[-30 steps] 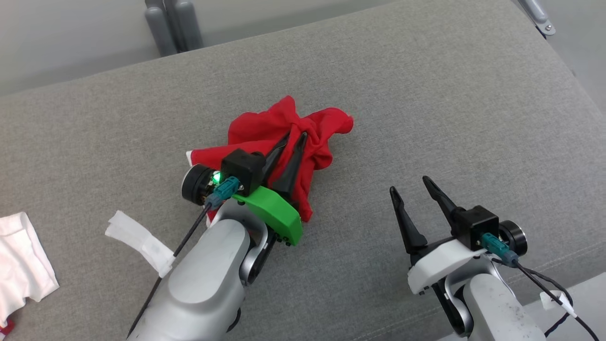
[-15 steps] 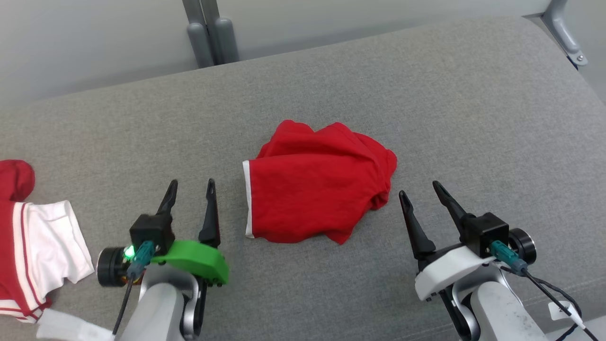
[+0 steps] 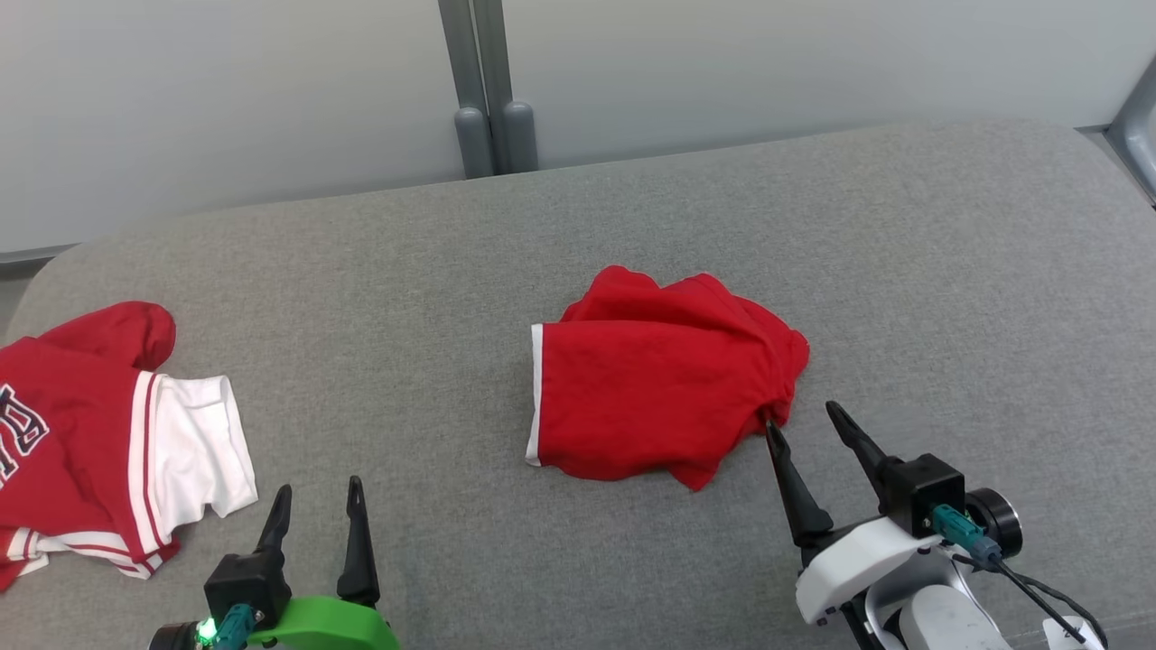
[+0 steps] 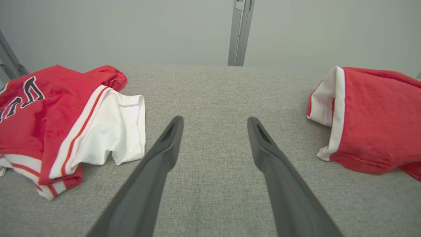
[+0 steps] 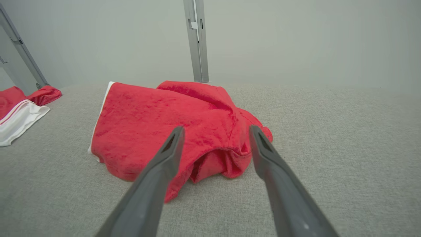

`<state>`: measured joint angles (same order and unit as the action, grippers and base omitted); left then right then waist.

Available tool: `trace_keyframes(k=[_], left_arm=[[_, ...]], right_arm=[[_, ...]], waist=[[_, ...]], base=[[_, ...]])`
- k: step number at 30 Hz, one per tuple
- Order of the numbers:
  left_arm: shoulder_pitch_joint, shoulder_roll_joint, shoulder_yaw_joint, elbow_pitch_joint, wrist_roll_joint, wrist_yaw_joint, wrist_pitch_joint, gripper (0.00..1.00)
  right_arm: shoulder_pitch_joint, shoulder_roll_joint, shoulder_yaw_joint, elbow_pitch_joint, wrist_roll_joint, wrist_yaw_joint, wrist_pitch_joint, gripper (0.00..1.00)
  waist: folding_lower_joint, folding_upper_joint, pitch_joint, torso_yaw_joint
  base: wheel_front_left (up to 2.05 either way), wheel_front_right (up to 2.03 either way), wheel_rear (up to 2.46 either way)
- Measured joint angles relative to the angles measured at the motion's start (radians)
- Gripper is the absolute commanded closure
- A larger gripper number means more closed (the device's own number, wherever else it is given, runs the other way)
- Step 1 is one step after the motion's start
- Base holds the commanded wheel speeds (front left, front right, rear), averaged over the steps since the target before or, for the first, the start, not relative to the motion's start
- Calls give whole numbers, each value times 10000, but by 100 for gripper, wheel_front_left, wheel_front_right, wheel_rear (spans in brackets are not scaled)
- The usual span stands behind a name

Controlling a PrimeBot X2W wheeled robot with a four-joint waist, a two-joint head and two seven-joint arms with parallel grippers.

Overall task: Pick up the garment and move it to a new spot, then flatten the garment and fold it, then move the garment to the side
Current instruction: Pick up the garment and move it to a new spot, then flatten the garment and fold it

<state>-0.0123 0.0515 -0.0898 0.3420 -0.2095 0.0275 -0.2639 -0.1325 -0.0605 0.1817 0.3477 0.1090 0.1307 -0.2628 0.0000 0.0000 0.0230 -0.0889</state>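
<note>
Left gripper [image 3: 320,487] and right gripper [image 3: 801,416] gape empty; garment [image 3: 659,397] looks limp, light; I'd pinch its nine o'clock white hem [image 3: 535,397].

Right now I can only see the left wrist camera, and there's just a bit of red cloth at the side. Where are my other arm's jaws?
Observer: In the head view the right gripper is at the near right corner of the red garment.
Operator: Is it holding the cloth?
Observer: No. The right wrist view shows its jaws open, with the garment lying loose on the grey cushion ahead of them.
Operator: Is the cloth flat on that side?
Observer: No, its right end is bunched into folds.
</note>
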Motion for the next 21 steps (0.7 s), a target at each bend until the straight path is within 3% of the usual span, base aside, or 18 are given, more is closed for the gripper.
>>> trace_keyframes(k=[8, 15, 21], left_arm=[[-6, -13, -362, 15, -274, -4, -2, 0], [-231, -27, -882, 119, -458, -2, -2, 0], [-463, -33, -1369, 213, -635, 6, 0, 0]], right_arm=[[39, -52, 401, 121, -50, 0, 0, 0], [-897, -167, 2322, 569, -44, 0, 0, 0], [-2153, -270, 3649, 1923, -102, 2, 0, 0]], waist=[[0, 0, 4, 194], [0, 0, 235, 687], [0, 0, 469, 1545]], base=[[0, 0, 0], [0, 0, 0], [0, 0, 0]])
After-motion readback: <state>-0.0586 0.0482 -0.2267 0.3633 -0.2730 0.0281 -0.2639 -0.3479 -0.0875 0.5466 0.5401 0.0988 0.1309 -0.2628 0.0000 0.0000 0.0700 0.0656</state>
